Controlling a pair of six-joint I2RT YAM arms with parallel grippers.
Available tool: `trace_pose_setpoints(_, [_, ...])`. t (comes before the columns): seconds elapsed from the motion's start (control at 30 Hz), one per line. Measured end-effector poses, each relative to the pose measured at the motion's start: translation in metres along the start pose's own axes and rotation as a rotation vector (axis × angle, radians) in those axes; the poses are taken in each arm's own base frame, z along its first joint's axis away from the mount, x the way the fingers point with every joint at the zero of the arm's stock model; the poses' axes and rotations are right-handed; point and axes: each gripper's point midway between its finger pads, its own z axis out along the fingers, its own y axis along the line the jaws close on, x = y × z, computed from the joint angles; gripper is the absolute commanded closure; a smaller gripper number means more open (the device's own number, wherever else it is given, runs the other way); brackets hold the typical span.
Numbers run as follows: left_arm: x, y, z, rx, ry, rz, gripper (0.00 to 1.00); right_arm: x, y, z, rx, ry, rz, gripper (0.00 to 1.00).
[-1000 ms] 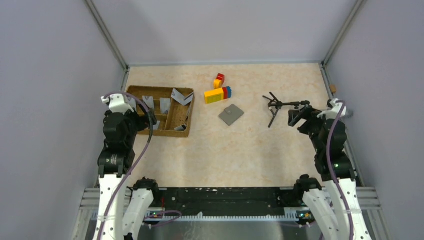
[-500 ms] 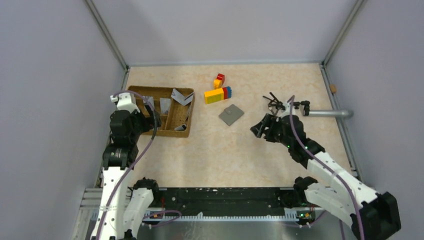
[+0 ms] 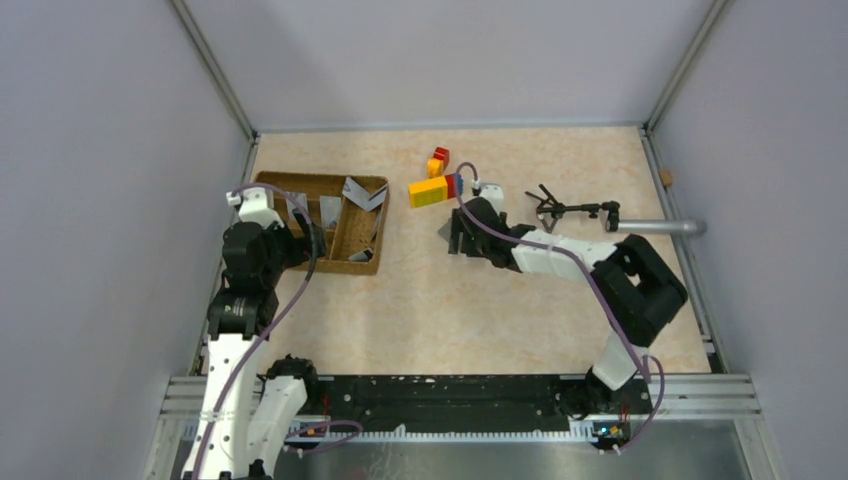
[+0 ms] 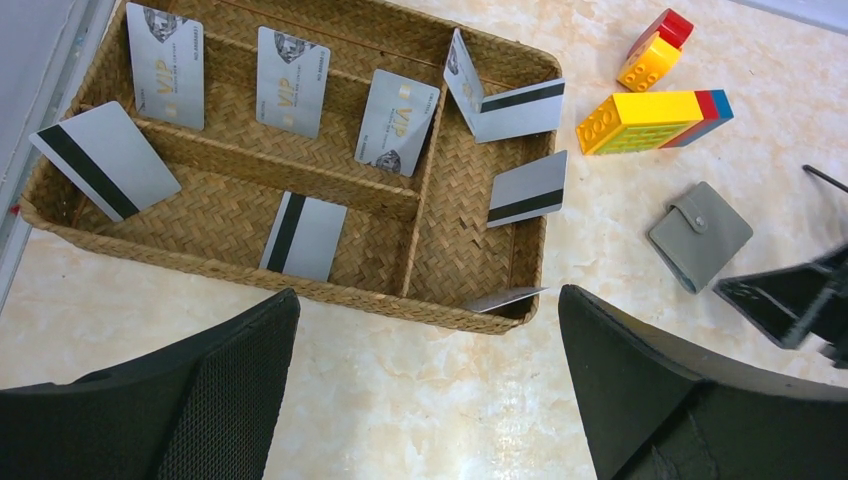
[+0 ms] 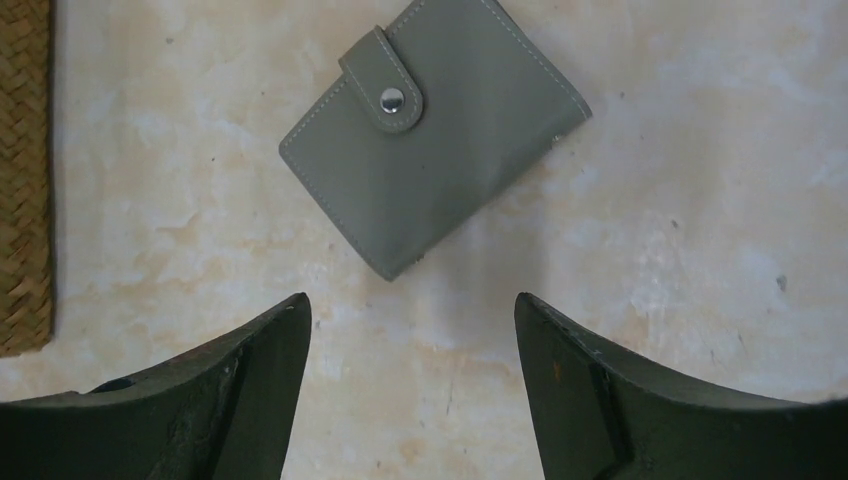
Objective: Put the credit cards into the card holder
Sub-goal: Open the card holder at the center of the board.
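While the left claw hangs over the near edge of the tray, its two fingers are wide apart with nothing in them. The right claw hangs low over the worktop, and it is wide apart and empty too. The card holder lies flat on the worktop just ahead of the right claw, past the fingertips and not yet between them. It is shut, with its little flap snapped down. It sits crooked, with its edges slanting across the line between the two fingers, so a corner points back at the claw. The cards are all in the tray, some lying flat and some leaning on the walls. The right arm is nearer to the holder, and the left arm is nearer to the cards. I think the right claw must go a bit forward, and maybe turn, to meet the holder's straight sides.
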Motion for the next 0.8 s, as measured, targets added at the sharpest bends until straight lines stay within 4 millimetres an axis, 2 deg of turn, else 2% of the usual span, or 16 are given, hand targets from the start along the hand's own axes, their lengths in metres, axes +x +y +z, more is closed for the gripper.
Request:
trace_pose_setpoints(0.2, [0.000,-0.005,-0.001,0.019,-0.005,0.010,0.01,0.017,0.009,0.038,0.057,0.046,-0.117,0.26])
trace_pose_setpoints(0.37, [0.000,-0.009,-0.001,0.033,-0.004,0.018,0.01,0.024,0.011,0.048,0.132,0.048,-0.195,0.26])
trace_pose_setpoints(0.57, [0.000,-0.010,-0.001,0.033,-0.004,0.020,0.01,0.015,-0.018,0.045,0.273,0.002,-0.196,0.28])
trace_pose_setpoints(0.63, [0.001,-0.010,-0.001,0.036,-0.003,0.021,0.01,0.013,-0.035,0.041,0.305,-0.005,-0.179,0.28])
trace_pose_setpoints(0.8, [0.001,-0.011,-0.001,0.040,-0.002,0.025,0.01,0.005,-0.093,0.025,0.398,0.008,-0.136,0.28])
